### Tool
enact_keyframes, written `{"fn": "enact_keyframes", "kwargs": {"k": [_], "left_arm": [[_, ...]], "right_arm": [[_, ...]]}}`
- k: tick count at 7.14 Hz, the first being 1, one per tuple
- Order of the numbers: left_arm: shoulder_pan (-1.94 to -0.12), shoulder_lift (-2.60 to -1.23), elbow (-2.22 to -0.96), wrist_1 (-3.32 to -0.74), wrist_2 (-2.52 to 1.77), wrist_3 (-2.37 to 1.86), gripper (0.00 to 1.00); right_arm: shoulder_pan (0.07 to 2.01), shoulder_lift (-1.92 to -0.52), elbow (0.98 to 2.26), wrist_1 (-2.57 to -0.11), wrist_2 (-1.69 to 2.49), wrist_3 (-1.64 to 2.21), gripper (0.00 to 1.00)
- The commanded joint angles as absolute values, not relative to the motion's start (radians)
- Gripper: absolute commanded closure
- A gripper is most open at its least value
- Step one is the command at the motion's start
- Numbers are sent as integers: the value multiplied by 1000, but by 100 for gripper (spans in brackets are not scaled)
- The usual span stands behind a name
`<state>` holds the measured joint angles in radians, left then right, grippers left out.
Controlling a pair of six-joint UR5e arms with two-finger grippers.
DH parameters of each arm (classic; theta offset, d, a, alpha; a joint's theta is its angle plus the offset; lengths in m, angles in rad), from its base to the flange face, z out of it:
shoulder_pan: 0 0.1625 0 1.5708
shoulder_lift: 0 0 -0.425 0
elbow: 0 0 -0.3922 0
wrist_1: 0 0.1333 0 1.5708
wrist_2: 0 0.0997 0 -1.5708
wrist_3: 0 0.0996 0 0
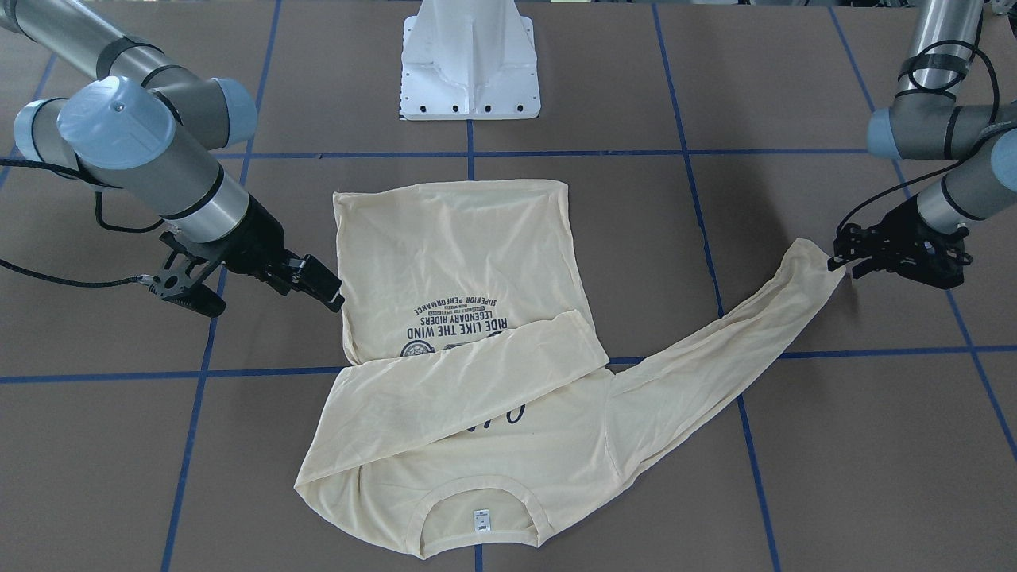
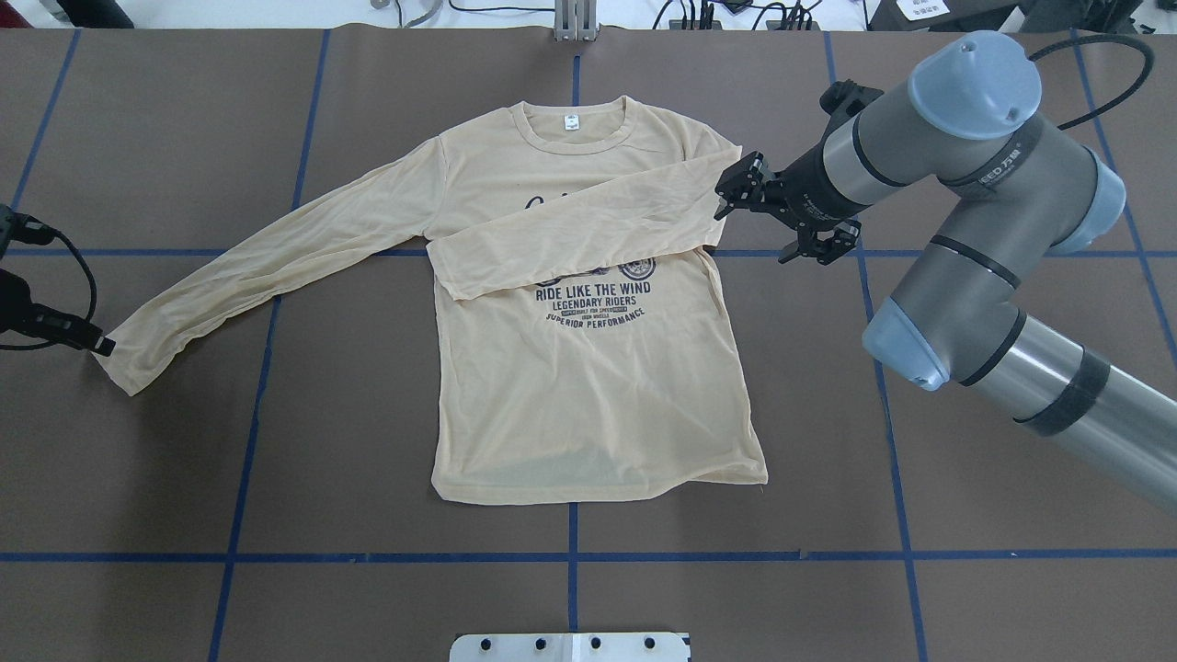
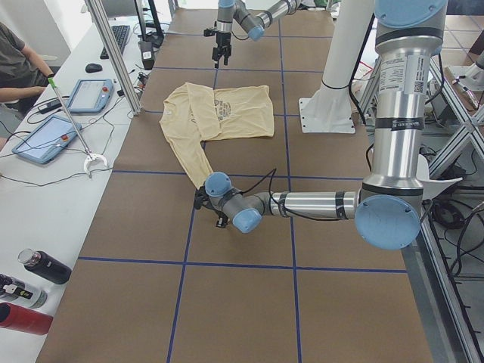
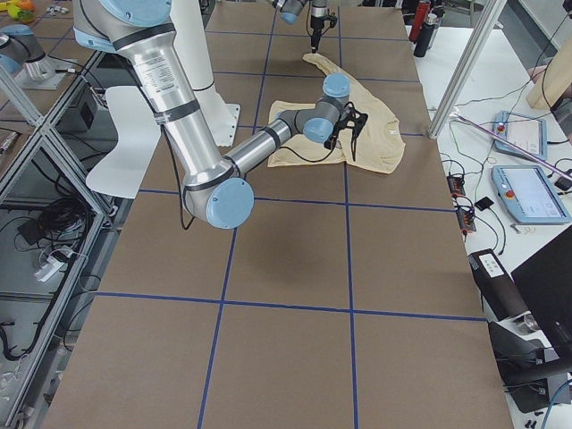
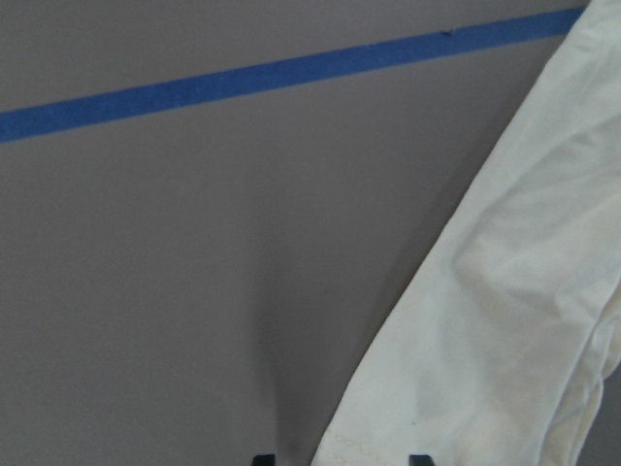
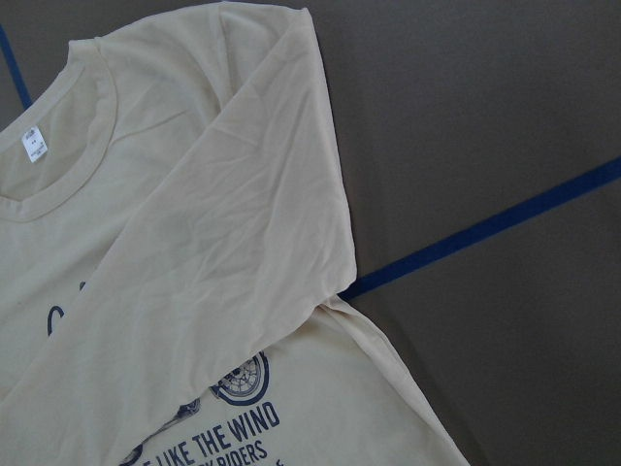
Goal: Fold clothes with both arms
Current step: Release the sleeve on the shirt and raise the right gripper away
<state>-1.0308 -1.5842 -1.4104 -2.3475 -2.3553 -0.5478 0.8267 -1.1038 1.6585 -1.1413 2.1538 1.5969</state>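
Note:
The clothes are one cream-yellow long-sleeved T-shirt [image 2: 588, 386] lying flat, print up, with its neck at the far side. One sleeve [image 2: 570, 234] is folded across the chest. The other sleeve [image 2: 276, 257] stretches out toward the robot's left. My left gripper [image 2: 99, 348] is low at that sleeve's cuff. In the left wrist view its fingertips stand apart with the cuff edge [image 5: 388, 427] between them, and it is closing. My right gripper [image 2: 733, 188] hovers open just beside the shirt's shoulder where the folded sleeve begins, holding nothing.
Blue tape lines [image 2: 570, 556] grid the brown table. The white pedestal base [image 1: 469, 63] stands at the robot's side. A side bench holds tablets [image 3: 45, 136] and bottles [image 3: 38, 272], and a seated person [image 3: 19, 64] is at its far end.

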Motion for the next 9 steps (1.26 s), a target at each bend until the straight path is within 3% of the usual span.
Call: {"fn": "enact_keyframes", "kwargs": {"k": [1, 2, 3, 6, 9], "left_arm": [[-1029, -1589, -1391, -2359, -2356, -548, 56], [-1029, -1589, -1391, -2359, -2356, -548, 70], [-1029, -1589, -1397, -2359, -2361, -551, 100], [-1035, -1579, -1451, -2361, -2368, -552, 100], [-1032, -1616, -1669, -2341, -2427, -754, 100]], "right_arm": [[827, -1103, 1658, -1141, 2154, 1597, 1], [827, -1103, 1658, -1141, 2154, 1597, 1], [825, -1101, 1658, -1141, 2154, 1597, 1], [827, -1103, 1660, -1143, 2157, 1598, 1], [955, -1175, 1675, -1143, 2290, 1597, 1]]}}
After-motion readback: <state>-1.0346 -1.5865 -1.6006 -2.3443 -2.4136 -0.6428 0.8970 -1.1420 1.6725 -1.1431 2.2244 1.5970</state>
